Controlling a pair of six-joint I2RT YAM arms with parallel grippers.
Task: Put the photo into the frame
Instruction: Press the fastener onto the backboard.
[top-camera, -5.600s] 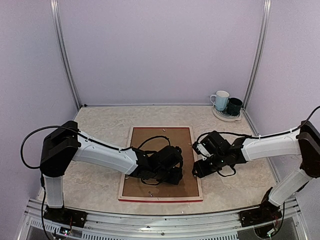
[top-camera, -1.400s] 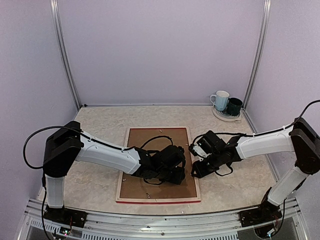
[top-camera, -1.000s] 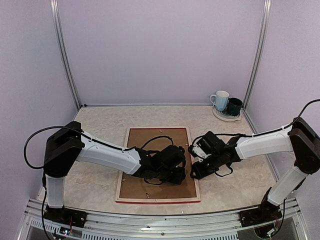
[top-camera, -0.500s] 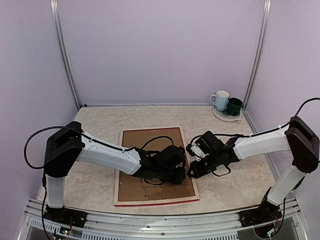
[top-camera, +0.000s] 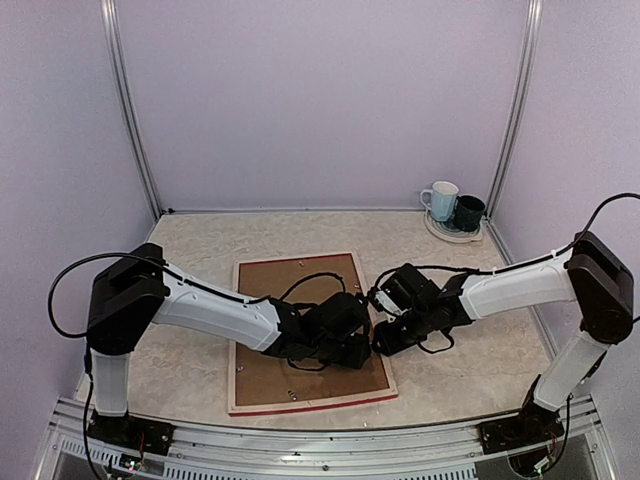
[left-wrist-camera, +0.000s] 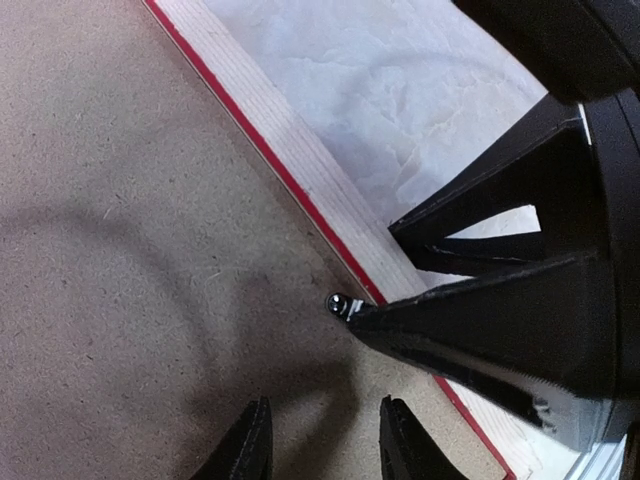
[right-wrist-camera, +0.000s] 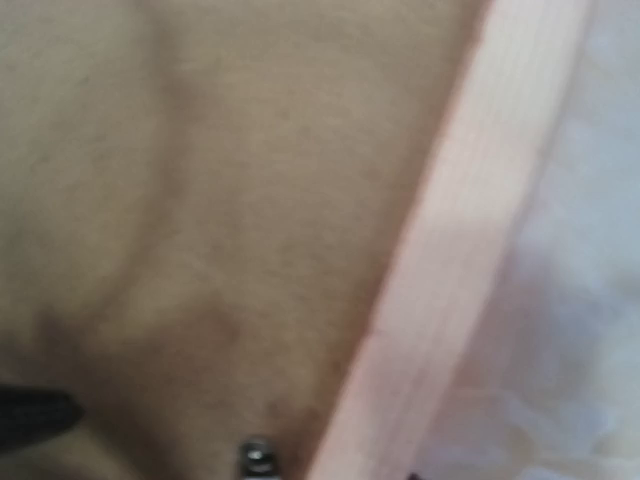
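Right gripper (top-camera: 381, 344) reaches in at the right rail of the frame (top-camera: 300, 403). From the left wrist, one black fingertip (left-wrist-camera: 400, 320) sits at the rail's inner edge, touching a small metal tab (left-wrist-camera: 336, 300), and the other sits at the outer edge. The fingers are slightly apart, but I cannot tell whether they squeeze the rail. Left gripper (top-camera: 352, 348) hangs just inside that same rail, over the backing board (top-camera: 270, 310), its fingers apart with nothing between them.

Over the last few seconds the frame, board and all, has slid left and turned, its far end swinging left, and the right gripper has followed it. The push at the tab seems to be dragging the whole frame rather than turning the tab, so fastening looks unfinished.

The frame lies face down — pale grained wood, with a thin red line along its inner edge. The board is flat, matte, speckled brown fibreboard, and the tab is shiny metal. The photo is not visible — presumably it lies under the board.
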